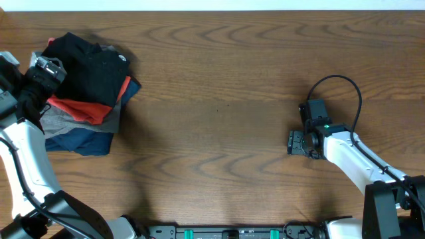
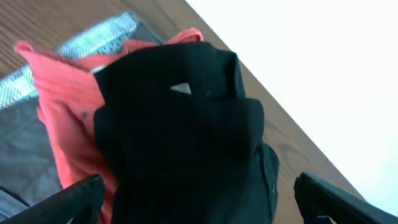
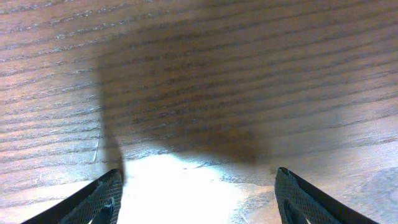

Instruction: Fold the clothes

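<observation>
The shirt [image 1: 89, 66] tops a stack of garments [image 1: 80, 136] on the table [image 1: 219, 99], upper left of the overhead frame. The left gripper [image 2: 199, 186] is at the stack's left side. The right gripper [image 1: 295, 143] is well apart, centre right.

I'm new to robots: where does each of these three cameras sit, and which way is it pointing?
Overhead: fixed above, looking straight down at the wooden table, the pile of clothes, the left arm and the right arm.
Left wrist: on the left arm, looking past its open fingers at the black shirt atop the coral-red shirt.
Right wrist: on the right arm, facing the table between its open fingers.
Shared: overhead and left wrist both show the black shirt.
</observation>
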`<state>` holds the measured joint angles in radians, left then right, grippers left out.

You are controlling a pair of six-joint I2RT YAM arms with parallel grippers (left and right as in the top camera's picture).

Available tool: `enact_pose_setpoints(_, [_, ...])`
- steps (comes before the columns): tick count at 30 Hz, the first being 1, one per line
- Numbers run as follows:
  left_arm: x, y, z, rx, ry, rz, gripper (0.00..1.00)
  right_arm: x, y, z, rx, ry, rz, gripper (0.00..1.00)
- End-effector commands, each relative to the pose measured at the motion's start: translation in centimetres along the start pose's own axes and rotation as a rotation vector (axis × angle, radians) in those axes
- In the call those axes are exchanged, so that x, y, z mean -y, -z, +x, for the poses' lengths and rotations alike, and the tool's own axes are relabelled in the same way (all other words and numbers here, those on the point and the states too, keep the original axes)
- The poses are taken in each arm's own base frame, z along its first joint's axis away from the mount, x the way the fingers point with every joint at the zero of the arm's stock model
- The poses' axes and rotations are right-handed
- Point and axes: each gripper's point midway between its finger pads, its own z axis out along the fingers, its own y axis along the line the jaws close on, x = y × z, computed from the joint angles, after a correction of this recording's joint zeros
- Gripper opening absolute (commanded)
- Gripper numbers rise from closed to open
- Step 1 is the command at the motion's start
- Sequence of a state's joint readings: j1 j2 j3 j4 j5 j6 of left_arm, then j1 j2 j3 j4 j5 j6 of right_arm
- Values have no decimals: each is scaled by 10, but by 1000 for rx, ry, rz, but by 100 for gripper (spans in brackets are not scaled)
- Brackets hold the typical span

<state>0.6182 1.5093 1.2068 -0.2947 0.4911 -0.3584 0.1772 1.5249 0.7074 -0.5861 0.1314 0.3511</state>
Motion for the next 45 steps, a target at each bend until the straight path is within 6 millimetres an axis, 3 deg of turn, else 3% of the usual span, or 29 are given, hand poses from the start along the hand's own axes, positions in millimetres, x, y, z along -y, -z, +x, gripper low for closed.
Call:
enact_pose_setpoints(1, [33,3,6,-34,2,107,98,2,-2,1,-7,2,2,77])
enact_pose_setpoints(6, [84,-8,44,-134,-99,209,98,-6,-2,-1,-1,0,-39,80])
enact_pose_setpoints(10, [125,-14,98,-251,-241,255,98,-23,0,-5,6,-2,-135,84])
enact_pose_setpoints(12, [140,-15,134,-323,-323,256,98,-34,2,-8,15,-2,-196,99])
enact_pose_setpoints(13, [144,-15,154,-364,-381,245,98,-40,3,-10,19,-1,-225,99])
enact_pose_setpoints(14, [144,-16,177,-412,-444,214,98,-44,4,-13,30,-1,-248,99])
enact_pose_setpoints(18, [125,-9,237,-579,-572,65,98,-44,6,-14,33,18,-251,99])
enact_pose_setpoints(22, [92,23,282,-795,-633,-90,98,-42,18,-3,-32,75,-249,99])
enact_pose_setpoints(24, [79,41,294,-880,-613,-151,98,-39,29,1,-63,76,-238,99])
enact_pose_setpoints(27, [60,68,303,-985,-587,-236,98,-35,54,1,-57,75,-237,99])
enact_pose_setpoints(31, [56,90,301,-1012,-584,-256,98,-32,86,-4,41,26,-270,99])
enact_pose_setpoints(34, [66,99,286,-920,-602,-210,98,-28,112,-10,156,-7,-297,99])
enact_pose_setpoints(38, [88,116,252,-691,-635,-109,98,-14,144,-12,321,-45,-298,99])
enact_pose_setpoints(45, [123,179,205,-341,-643,112,98,17,179,3,562,-181,-302,99])
